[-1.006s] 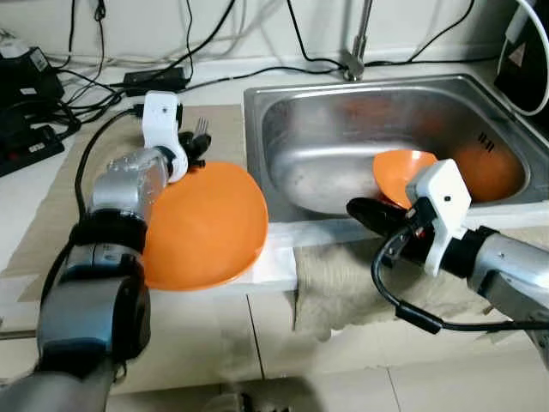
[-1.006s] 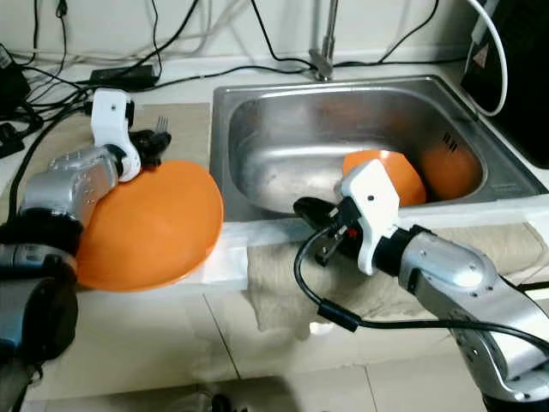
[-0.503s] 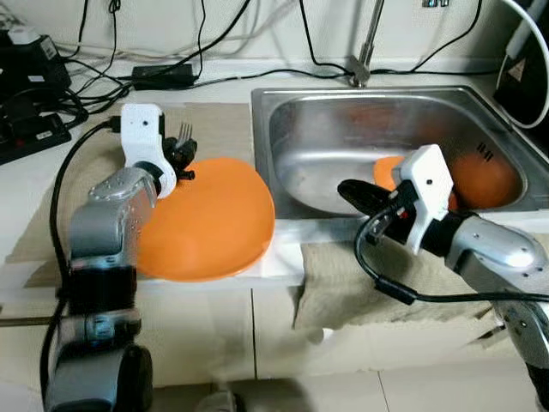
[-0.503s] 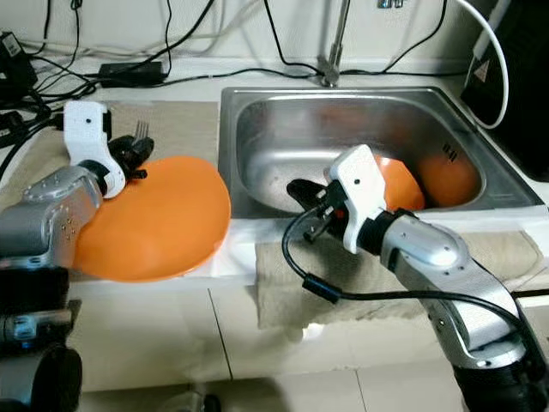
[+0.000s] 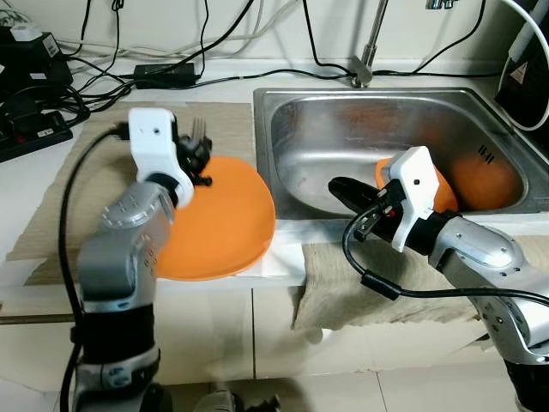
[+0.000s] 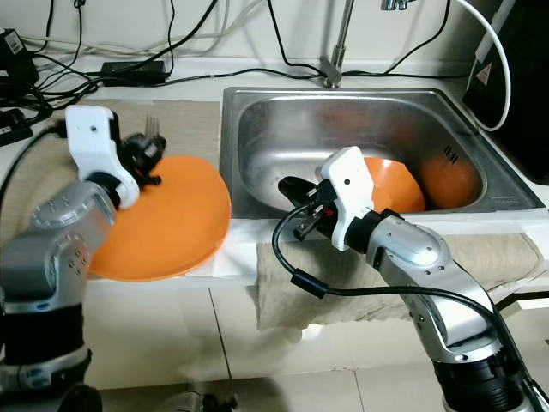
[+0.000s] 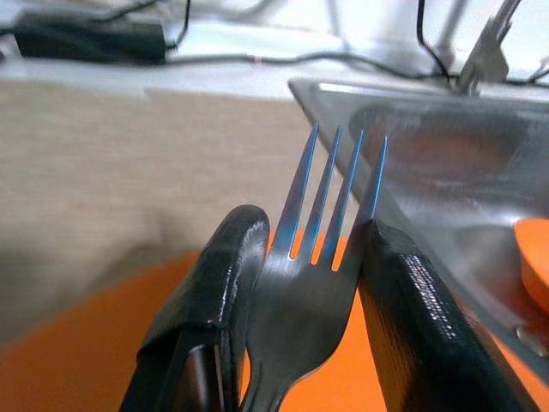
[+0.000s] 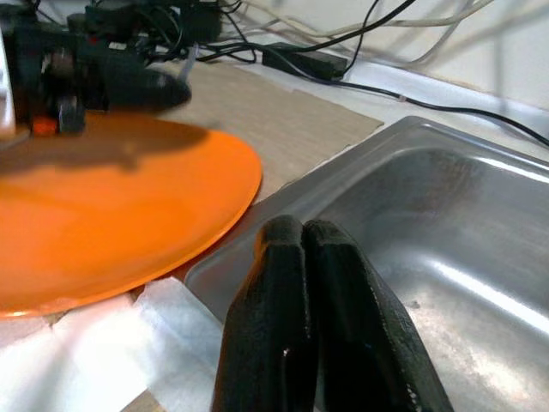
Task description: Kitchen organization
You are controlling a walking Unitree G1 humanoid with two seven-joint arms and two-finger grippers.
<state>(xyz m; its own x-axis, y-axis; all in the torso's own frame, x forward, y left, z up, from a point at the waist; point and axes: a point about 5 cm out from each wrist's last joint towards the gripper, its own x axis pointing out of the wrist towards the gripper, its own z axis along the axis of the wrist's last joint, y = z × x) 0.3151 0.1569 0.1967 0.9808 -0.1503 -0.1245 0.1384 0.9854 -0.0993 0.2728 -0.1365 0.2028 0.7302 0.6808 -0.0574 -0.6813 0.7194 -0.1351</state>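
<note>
My left gripper (image 5: 197, 154) is shut on a metal fork (image 7: 322, 232), tines pointing away, above the far edge of a large orange plate (image 5: 223, 223) lying on the counter left of the sink. My right gripper (image 5: 341, 187) is shut with nothing in it, hovering over the sink's (image 5: 309, 172) front left rim. In the right wrist view its fingers (image 8: 287, 326) press together above the steel basin. An orange bowl (image 5: 446, 184) rests in the sink's right part.
A beige mat (image 5: 77, 180) lies under the plate, and a grey cloth (image 5: 360, 283) hangs over the counter front. Black cables and a power strip (image 5: 34, 129) run along the back. The tap (image 5: 367, 60) stands behind the sink.
The camera shifted. My left arm lifted, with the fork still held over the plate. My right gripper slid left along the sink's front rim, away from the orange bowl.
</note>
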